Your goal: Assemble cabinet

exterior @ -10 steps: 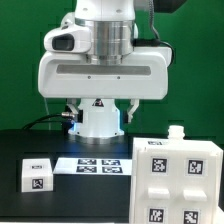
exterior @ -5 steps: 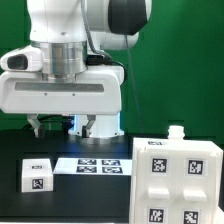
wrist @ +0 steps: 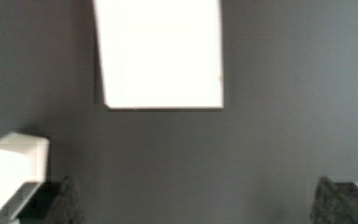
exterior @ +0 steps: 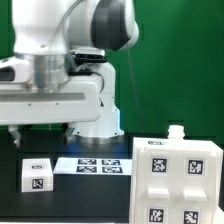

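The cabinet body (exterior: 180,178) is a large white box with several black-and-white tags on its front, at the exterior view's right front. A small white peg (exterior: 177,131) stands at its back edge. A small white tagged block (exterior: 38,173) lies at the exterior view's left. My gripper (exterior: 38,133) hangs above the table, behind and above that block, with both fingers (exterior: 14,135) showing. In the wrist view my gripper (wrist: 194,205) is open and empty, fingers (wrist: 34,200) wide apart over dark table. A white block corner (wrist: 12,160) lies beside one finger.
The marker board (exterior: 100,165) lies flat between the small block and the cabinet body. A blurred flat white rectangle (wrist: 158,52) shows in the wrist view ahead of the jaws; no tags can be made out on it. A green backdrop stands behind the arm.
The arm has swung toward the exterior view's left over the last second, carrying the hand from above the marker board to above the small block's side. The parts have not moved.
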Robot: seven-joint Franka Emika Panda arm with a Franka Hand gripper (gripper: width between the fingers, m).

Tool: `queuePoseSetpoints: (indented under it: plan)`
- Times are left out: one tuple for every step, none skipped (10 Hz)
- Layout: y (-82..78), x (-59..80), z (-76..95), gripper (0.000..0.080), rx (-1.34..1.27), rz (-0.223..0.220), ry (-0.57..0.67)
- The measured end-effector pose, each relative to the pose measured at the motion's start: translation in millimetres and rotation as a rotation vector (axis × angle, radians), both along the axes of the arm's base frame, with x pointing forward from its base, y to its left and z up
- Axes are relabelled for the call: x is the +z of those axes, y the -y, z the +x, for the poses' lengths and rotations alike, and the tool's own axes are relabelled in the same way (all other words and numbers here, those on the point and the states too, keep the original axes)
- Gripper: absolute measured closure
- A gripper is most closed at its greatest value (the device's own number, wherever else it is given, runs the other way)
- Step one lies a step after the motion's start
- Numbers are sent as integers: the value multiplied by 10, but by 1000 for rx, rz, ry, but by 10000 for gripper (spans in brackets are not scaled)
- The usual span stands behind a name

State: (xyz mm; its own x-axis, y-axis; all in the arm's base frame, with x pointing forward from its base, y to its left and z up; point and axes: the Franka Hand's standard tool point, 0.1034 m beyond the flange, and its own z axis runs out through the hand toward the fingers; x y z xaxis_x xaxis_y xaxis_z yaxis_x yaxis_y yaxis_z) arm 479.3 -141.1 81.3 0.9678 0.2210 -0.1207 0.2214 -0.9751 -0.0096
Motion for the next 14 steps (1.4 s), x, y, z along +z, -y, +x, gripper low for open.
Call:
queuePoseSetpoints:
  plan:
    - [60,-129,-119,151,22,-19,18]
    - [72,-163,-151,151,12,-17,9]
    - [68,-148,-126,151,14,-17,14]
    - [70,-155,-132,151,14,-18,13]
    - [85,-188,-178,151,24,-11,10]
    - [121,-276,-309,151,20,5,-8]
    - [162,-389,-419,151,10,8,-31]
    - [165,-500,-499,151,11,4,-51]
    - [126,-565,-542,151,4,0,-63]
    - [122,-563,-539,151,5,0,-62]
    - [122,-563,-539,151,5,0,-62]
    - [122,-563,-539,151,5,0,-62]
    - [122,-563,-539,151,5,0,-62]
    - [122,-563,-539,151,5,0,-62]
